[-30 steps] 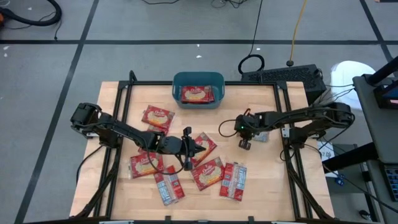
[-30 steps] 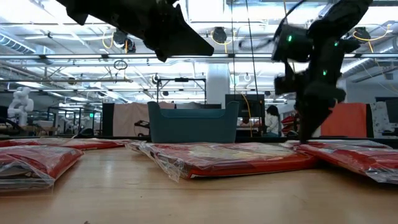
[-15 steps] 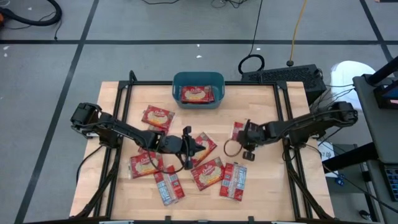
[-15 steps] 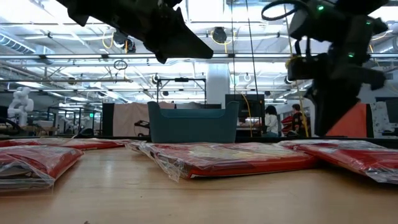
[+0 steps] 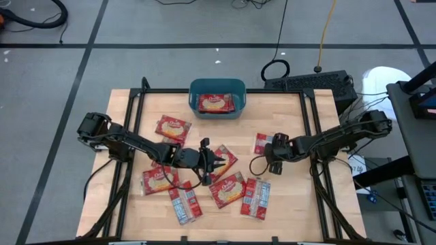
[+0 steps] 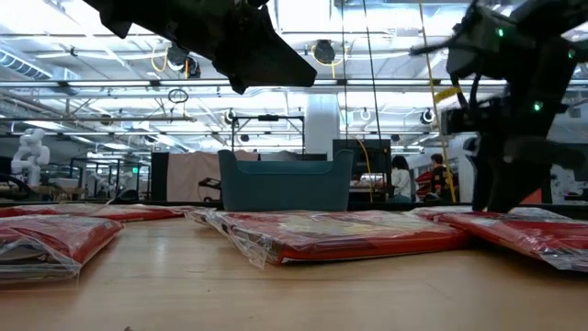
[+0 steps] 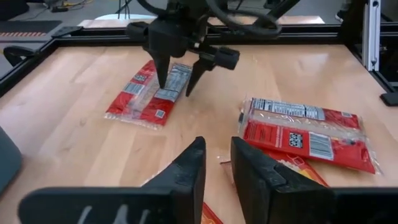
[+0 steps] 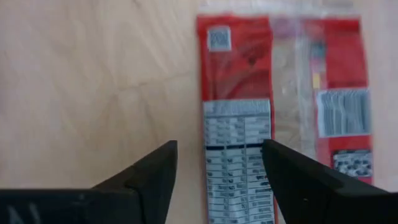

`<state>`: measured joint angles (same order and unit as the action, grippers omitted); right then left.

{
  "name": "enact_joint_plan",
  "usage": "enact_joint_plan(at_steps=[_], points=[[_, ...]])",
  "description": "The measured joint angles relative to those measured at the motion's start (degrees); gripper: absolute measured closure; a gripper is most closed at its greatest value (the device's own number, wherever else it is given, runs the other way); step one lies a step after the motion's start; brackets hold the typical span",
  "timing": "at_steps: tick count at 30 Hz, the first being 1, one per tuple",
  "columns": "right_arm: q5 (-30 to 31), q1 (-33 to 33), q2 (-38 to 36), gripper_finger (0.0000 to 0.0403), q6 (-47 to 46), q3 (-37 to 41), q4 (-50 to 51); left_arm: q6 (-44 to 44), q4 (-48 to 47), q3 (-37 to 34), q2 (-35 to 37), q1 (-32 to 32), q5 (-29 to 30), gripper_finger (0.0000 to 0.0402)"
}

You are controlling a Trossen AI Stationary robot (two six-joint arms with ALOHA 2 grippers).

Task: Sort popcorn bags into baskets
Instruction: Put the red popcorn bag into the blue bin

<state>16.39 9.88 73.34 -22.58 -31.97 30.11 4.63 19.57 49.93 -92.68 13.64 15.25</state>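
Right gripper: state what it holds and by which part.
Nothing. The right gripper is open above a back-up popcorn bag that lies flat on the table.

Even overhead light falls flat on the pale wood tabletop (image 5: 286,204), leaving only soft, short shadows beneath the arms. At table height, bright ceiling strip lights (image 6: 83,87) turn the arms to near-silhouettes and the nearest popcorn bag (image 6: 41,241) blurs. The right wrist picture is soft; the bag beyond its dark fingers (image 8: 155,180) is blurred.
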Motion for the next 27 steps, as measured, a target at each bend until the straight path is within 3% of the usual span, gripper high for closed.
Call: enact_joint_plan(at_steps=[5,12,18,27], points=[[1.72,-0.50,-0.22,0.0223,-2.60,3.31,-3.90,-1.14,0.00,0.00,0.00,-0.08,0.30,0.0320],[1.98,-0.54,-0.11,0.0384,-0.79,3.69,-5.97,-1.32,0.00,0.00,0.00,-1.38,1.91,0.0320],[-1.35,-0.54,-0.05,0.0397,-0.17,3.85,-12.03,-2.74,2.57,0.06,-3.41,-2.49,1.92,0.0320],[-10.44,-0.05,0.01,0.0403,-1.29,3.85,-23.14,-4.54,17.76,0.17,-15.06,-2.29,0.66,0.0320]])
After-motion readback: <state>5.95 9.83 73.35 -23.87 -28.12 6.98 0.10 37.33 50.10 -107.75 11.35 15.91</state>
